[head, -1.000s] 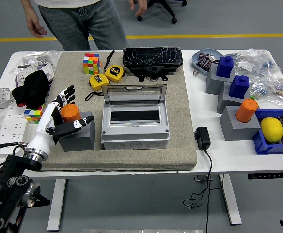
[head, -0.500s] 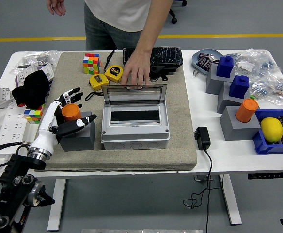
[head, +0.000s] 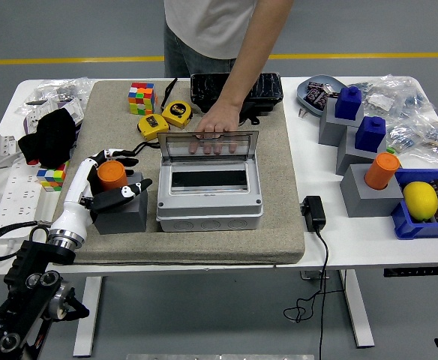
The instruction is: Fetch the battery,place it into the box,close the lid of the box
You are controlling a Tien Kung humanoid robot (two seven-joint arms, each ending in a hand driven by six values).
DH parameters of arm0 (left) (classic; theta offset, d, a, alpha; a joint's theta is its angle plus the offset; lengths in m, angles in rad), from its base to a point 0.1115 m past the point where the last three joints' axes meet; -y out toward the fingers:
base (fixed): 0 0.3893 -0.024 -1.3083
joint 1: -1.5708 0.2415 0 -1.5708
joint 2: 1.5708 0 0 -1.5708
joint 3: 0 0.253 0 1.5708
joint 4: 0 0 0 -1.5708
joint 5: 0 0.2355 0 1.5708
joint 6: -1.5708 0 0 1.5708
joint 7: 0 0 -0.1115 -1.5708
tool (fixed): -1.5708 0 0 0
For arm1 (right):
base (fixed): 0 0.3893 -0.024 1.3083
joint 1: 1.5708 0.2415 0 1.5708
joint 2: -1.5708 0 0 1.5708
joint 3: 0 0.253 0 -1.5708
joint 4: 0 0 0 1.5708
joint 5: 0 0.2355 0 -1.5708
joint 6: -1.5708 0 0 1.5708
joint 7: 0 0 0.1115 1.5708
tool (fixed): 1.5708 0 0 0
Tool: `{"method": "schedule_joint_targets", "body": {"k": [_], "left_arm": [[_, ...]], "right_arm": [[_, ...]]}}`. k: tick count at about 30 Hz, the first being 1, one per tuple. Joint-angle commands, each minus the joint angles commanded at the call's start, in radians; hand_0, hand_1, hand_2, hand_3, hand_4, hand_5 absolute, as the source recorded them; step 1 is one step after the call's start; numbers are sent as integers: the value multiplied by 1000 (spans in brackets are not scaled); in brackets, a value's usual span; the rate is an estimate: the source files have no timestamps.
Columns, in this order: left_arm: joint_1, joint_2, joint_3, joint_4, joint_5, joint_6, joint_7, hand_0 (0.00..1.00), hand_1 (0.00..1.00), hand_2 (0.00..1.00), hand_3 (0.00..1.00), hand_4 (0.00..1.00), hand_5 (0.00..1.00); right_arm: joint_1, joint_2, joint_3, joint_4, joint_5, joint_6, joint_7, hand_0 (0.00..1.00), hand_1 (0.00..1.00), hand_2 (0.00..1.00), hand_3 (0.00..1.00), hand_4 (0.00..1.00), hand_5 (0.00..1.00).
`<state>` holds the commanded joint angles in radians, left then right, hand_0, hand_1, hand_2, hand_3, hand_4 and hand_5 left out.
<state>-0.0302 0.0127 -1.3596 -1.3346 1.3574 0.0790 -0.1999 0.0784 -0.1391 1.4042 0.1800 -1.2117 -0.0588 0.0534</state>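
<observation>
The battery, an orange cylinder, stands upright in the top of a grey block at the left side of the tan mat. The robot's left hand is curled about it: white and black fingers wrap the near side and others reach over the far side, so the hand appears to be gripping the battery (contact on the far side is partly hidden). The battery remains seated in the block.

Just right of the block sits the grey box, its interior open and dark. Its clear lid stands raised at the far edge. A person at the far side of the table leans in, and one hand rests on the lid's top edge with the fingers showing through the clear panel.

Beyond the box lie a black tray wrapped in film, two yellow tape measures, and a colour cube. To the left of the mat are a black cloth, a second colour cube, and a white power strip.

On the right part of the white table stand grey blocks carrying two blue pieces and another orange cylinder. A blue bin holds a yellow lemon. A black adapter lies beside the mat, its cable hanging over the near edge.

The right arm is not in view.
</observation>
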Motion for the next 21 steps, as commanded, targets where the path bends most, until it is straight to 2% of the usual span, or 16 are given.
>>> {"method": "schedule_joint_targets", "body": {"k": [1, 6, 7, 12, 13, 18, 19, 21], "left_arm": [[0, 0, 0, 1, 0, 1, 0, 488, 601, 476, 515, 998, 2], [-4, -2, 0, 10, 0, 11, -2, 488, 601, 476, 515, 998, 2], [-4, -2, -1, 12, 5, 13, -1, 456, 541, 431, 466, 998, 2], [-2, -2, 0, 15, 24, 33, 3, 456, 541, 431, 466, 998, 2], [-2, -2, 0, 16, 27, 39, 3, 315, 458, 361, 388, 998, 2], [-7, 0, 1, 22, 38, 69, 2, 315, 458, 361, 388, 998, 2], [-8, 0, 1, 25, 38, 73, 1, 170, 339, 265, 271, 998, 2], [-11, 0, 2, 37, 28, 73, -1, 170, 339, 265, 271, 998, 2]], "right_arm": [[0, 0, 0, 0, 0, 0, 0, 878, 842, 783, 826, 998, 998], [0, -1, 1, 0, 1, 0, 1, 878, 842, 783, 826, 998, 998], [0, -1, 2, 0, 1, 0, 1, 879, 842, 784, 826, 998, 998], [-1, 0, 5, 0, -1, 0, 1, 879, 842, 784, 826, 998, 998], [-1, -1, 5, 0, -1, 0, 1, 878, 842, 783, 826, 998, 998], [0, -1, 6, 0, -1, 0, 1, 878, 842, 783, 826, 998, 998], [0, -1, 6, 0, -1, 0, 2, 879, 842, 783, 826, 998, 998], [0, -1, 6, 0, -2, 0, 1, 879, 842, 783, 826, 998, 998]]}}
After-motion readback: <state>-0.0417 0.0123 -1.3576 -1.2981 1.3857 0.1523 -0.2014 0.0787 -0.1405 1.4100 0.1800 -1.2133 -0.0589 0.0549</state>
